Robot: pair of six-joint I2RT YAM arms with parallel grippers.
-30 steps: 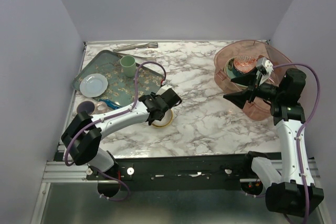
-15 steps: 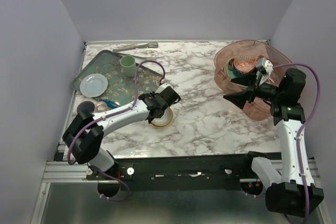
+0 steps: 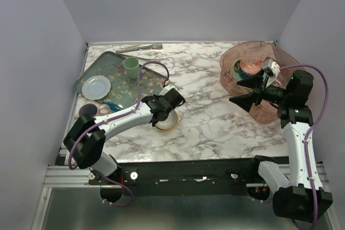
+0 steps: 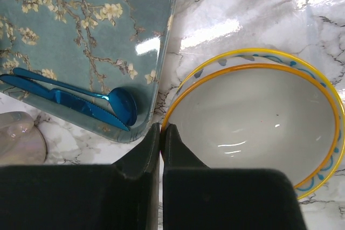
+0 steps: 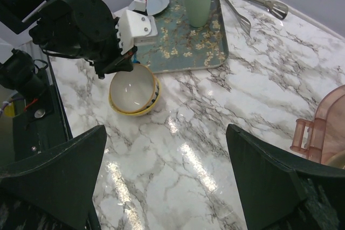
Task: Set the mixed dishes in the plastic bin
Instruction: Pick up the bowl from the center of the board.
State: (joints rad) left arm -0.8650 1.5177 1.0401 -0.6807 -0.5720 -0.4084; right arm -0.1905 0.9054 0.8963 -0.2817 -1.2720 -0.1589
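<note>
Cream glazed round bowl (image 4: 253, 125), yellow rim pinched in left pincer (image 4: 161, 134)

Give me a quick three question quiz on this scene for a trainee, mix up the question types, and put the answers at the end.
1. Multiple choice: what is the left gripper shut on? A) nothing B) the rim of the bowl C) the rim of the plastic bin
2. True or false: the right gripper is open, holds nothing and is near the plastic bin.
3. Short answer: what stands upright on the floral tray?

Key: 1 B. 2 True. 3 The green cup.
</note>
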